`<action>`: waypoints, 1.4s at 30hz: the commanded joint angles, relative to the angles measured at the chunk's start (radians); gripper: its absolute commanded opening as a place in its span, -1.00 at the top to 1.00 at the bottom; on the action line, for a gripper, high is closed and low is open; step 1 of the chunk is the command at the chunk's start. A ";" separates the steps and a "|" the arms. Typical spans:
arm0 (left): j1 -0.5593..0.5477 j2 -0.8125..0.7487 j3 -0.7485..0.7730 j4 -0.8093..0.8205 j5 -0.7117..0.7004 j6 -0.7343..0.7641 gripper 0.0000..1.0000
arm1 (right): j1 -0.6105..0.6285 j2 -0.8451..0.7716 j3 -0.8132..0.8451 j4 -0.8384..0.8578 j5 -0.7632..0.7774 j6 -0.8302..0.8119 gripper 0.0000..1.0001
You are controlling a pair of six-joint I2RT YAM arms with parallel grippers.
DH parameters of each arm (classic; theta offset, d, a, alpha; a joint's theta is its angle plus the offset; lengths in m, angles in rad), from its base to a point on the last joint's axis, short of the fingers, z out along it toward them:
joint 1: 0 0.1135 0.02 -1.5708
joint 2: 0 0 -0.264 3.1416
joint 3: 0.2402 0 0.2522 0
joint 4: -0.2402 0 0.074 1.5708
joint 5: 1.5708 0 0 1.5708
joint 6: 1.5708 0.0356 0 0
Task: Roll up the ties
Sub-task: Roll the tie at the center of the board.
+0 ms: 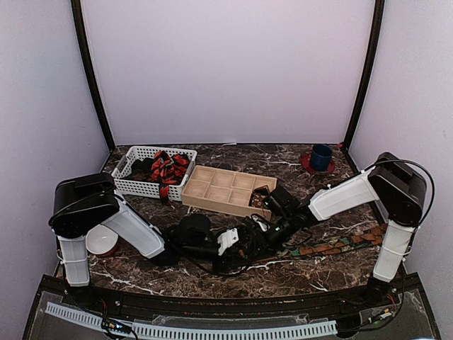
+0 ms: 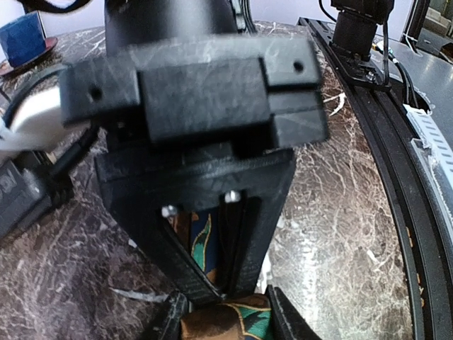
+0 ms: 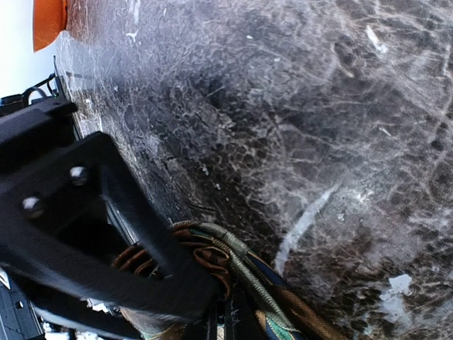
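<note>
At the table's (image 1: 212,278) front middle, we see the right gripper (image 2: 221,287) clenched on 1 brown-orange tie (image 3: 212,255). Its rolled end sits there and the rest trails right. Our left gripper (image 2: 226,327) straddles that roll; whether it pinches, we cannot tell.

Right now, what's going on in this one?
Both arms meet at the middle of the marble table, working on the brown-orange tie with green patches. The right pincer is shut on its coiled end. The left pincer has a finger on each side of the same coil, though I cannot tell if it is squeezing. The rest of the tie lies flat, trailing toward the right arm's base, so the roll is only partly done. More ties sit in the white basket, beside a wooden divided tray.
</note>
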 commanded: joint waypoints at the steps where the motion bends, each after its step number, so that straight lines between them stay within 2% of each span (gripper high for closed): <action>1: -0.006 0.058 -0.015 -0.028 -0.030 -0.013 0.25 | -0.002 0.043 -0.007 -0.061 0.095 -0.019 1.00; 7: -0.006 0.064 -0.057 -0.064 -0.073 -0.014 0.30 | -0.003 0.017 -0.007 -0.054 0.095 -0.023 0.97; 12: -0.006 0.036 -0.071 -0.129 -0.085 -0.013 0.32 | -0.019 -0.077 -0.021 -0.049 0.075 -0.006 0.62; 16: -0.006 0.029 -0.065 -0.193 -0.093 -0.015 0.32 | -0.030 -0.145 -0.036 0.027 0.009 0.064 0.29; 20: -0.006 0.023 -0.050 -0.241 -0.094 -0.019 0.31 | -0.012 -0.143 -0.013 0.073 -0.025 0.123 0.12; 35: -0.006 0.021 -0.025 -0.283 -0.099 -0.043 0.30 | 0.044 -0.014 0.036 0.044 0.018 0.119 0.24; 42: -0.006 0.019 -0.019 -0.300 -0.101 -0.044 0.30 | 0.046 -0.062 0.050 0.039 -0.001 0.128 0.21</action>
